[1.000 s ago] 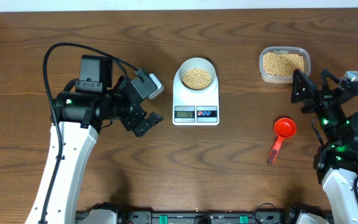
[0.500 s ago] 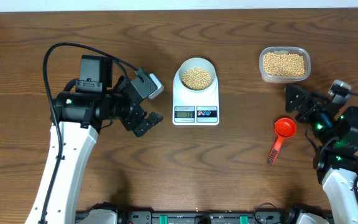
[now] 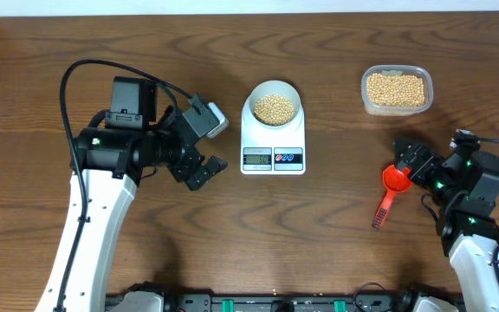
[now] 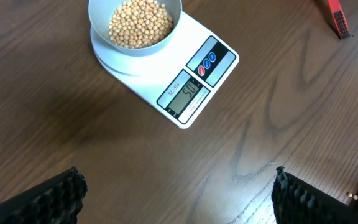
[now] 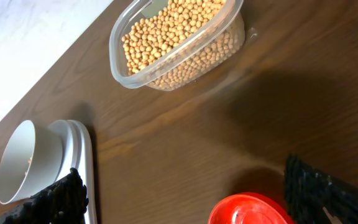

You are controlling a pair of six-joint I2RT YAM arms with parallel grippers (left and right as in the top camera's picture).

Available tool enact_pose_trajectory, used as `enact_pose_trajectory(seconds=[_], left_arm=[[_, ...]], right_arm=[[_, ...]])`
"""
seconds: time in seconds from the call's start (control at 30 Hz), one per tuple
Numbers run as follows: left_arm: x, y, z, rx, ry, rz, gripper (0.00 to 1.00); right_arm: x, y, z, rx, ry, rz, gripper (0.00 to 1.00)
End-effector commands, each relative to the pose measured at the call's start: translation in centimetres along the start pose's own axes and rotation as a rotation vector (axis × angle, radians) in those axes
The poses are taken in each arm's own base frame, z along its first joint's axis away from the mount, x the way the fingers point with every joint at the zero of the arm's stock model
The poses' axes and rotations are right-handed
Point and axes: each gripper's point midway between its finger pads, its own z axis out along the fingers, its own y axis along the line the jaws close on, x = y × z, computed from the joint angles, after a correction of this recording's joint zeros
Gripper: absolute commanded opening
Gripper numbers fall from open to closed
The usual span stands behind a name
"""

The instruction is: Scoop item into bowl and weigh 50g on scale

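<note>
Beans (image 3: 275, 107) are in neither hand. The right gripper (image 3: 405, 159) stands wide apart and empty, just beside the cup of the red scoop (image 3: 396, 178). The left gripper (image 3: 208, 144) gapes too, holding nothing, near the scale (image 3: 273, 144). Further out, the bowl (image 3: 252, 97) sits on the scale with beans heaped inside, and more fill the clear tub (image 3: 367, 105). The display's digits are too small to read with certainty. Loose, hard and round, these grains would likely roll and scatter, so pinching is hopeless. Better to grip the scoop by its ribbed handle and keep it level.
</note>
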Motion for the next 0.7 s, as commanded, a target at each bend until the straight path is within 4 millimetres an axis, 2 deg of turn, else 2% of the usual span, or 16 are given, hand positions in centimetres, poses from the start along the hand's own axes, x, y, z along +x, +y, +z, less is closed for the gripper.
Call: enact_pose_trajectory(seconds=[0.0, 0.17, 0.43, 0.67], left_arm=[[-0.5, -0.1, -0.6, -0.007, -0.02, 0.02, 0.98], [-0.5, -0.1, -0.6, -0.007, -0.02, 0.02, 0.98], [-0.5, -0.1, -0.6, -0.007, -0.02, 0.02, 0.98], [-0.5, -0.1, -0.6, -0.007, -0.019, 0.02, 0.98]], right_arm=[[-0.2, -0.1, 0.0, 0.011, -0.006, -0.007, 0.99], [0.1, 0.5, -0.1, -0.003, 0.001, -0.02, 0.99], [-1.1, 0.6, -1.0, 0.023, -0.061, -0.037, 0.99], [-1.3, 1.3, -2.7, 0.021, -0.083, -0.045, 0.99]])
